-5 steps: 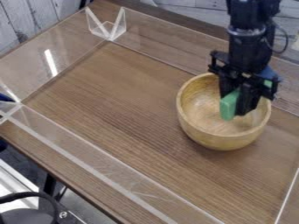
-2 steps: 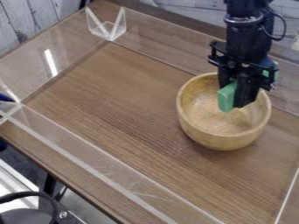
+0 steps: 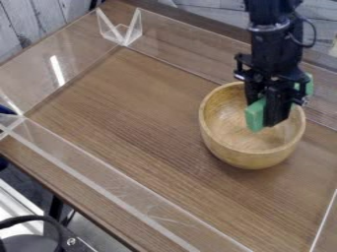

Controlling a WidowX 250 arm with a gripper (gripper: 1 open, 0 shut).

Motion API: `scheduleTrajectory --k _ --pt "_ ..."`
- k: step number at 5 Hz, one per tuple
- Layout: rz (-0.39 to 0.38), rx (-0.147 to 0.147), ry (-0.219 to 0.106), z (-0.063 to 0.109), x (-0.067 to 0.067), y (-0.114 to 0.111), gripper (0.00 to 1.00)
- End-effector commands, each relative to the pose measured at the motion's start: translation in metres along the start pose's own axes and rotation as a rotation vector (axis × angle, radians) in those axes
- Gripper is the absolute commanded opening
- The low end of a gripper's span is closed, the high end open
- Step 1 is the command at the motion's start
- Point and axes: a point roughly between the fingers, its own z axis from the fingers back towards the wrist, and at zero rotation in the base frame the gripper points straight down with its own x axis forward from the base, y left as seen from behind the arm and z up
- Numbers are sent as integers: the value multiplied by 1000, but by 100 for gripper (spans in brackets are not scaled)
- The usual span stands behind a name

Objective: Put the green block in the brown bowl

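Note:
The brown bowl (image 3: 250, 148) stands on the wooden table at the right side of the view. Straight above its hollow hangs my black gripper (image 3: 270, 106), pointing down and shut on the green block (image 3: 258, 113). The block lies across between the fingers, its near end over the inside of the bowl. Whether that end touches the bowl's floor cannot be told. The middle of the block is hidden by the fingers.
A low clear plastic wall (image 3: 79, 167) runs round the wooden table (image 3: 132, 108), with a clear bracket (image 3: 121, 27) at the back left corner. Black cables trail at the lower left edge.
The gripper with the green block shifted slightly left and a little lower over the bowl, after rising briefly. The bowl has stayed put.

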Motion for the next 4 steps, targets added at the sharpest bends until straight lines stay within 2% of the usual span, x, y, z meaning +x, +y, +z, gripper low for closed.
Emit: scheduleTrajectory --k 1,4 --pt "-23 -2 -49 7 7 4 0" --pt "-21 -32 -30 -2 15 16 0"
